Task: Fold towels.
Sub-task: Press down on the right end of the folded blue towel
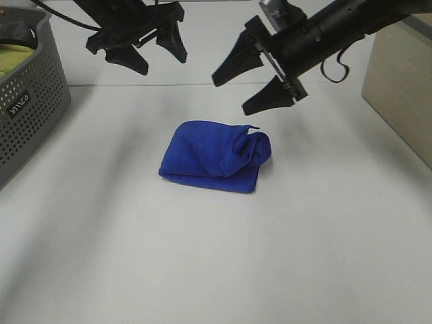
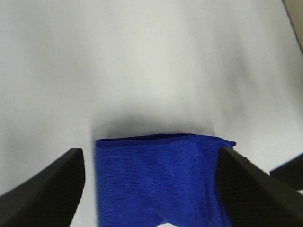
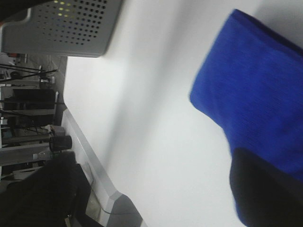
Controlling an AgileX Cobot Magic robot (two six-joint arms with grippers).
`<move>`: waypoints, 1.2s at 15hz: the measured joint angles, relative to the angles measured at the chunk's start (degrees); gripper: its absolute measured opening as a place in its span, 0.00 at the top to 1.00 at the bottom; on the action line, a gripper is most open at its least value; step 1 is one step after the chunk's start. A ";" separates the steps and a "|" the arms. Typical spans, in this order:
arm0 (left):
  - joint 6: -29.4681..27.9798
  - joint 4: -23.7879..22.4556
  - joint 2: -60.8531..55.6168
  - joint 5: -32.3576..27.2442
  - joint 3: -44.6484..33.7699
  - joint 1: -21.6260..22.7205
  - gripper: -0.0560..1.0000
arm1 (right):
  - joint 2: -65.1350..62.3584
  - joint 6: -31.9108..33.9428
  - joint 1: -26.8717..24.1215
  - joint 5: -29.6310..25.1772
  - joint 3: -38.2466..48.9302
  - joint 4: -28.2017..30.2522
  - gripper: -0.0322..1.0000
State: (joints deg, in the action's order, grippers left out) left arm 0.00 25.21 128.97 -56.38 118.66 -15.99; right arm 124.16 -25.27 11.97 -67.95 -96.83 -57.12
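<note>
Lying near the middle of the white desk (image 1: 216, 256), the royal-blue towel (image 1: 214, 156) sits folded into a thick, compact bundle, its left part flat and layered while its right end bulges up in a rumpled twist. A stitched hem runs along one straight edge of the towel (image 2: 158, 179) in the left wrist view, and the fuzzy weave shows on the towel (image 3: 255, 99) in the right wrist view. Both arms hang above the far side of the desk, clear of the cloth. The left gripper (image 1: 145, 46) hovers at the far left of the towel, its black fingers (image 2: 47, 194) spread wide and holding nothing, with the towel lying between them as that wrist camera looks down. The right gripper (image 1: 258, 84) hangs just beyond the towel's far right corner, tilted down toward the left, its two pointed fingers likewise parted and empty; one dark finger (image 3: 265, 189) shows in front of the towel in its own wrist view. A grey perforated basket (image 1: 30, 101) stands at the far left edge of the desk, well apart from the towel, with a yellow-green cloth (image 1: 15, 59) inside it. A beige box (image 1: 401, 81) stands at the far right edge.
</note>
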 joint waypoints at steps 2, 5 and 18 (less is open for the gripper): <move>0.00 -0.23 0.00 -1.15 0.00 1.95 0.26 | 0.80 -2.12 3.21 3.04 0.00 -5.04 0.15; 0.00 -1.15 0.00 -2.18 0.00 2.75 0.26 | 5.56 -4.81 4.24 4.53 0.00 -9.68 0.16; 0.00 -2.06 0.00 -2.35 0.00 2.75 0.26 | 9.97 -4.58 -2.35 -0.52 0.00 -0.69 0.17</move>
State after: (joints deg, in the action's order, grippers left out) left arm 0.00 23.15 128.97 -58.73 118.66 -13.24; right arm 134.13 -29.85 9.63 -68.47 -96.83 -57.81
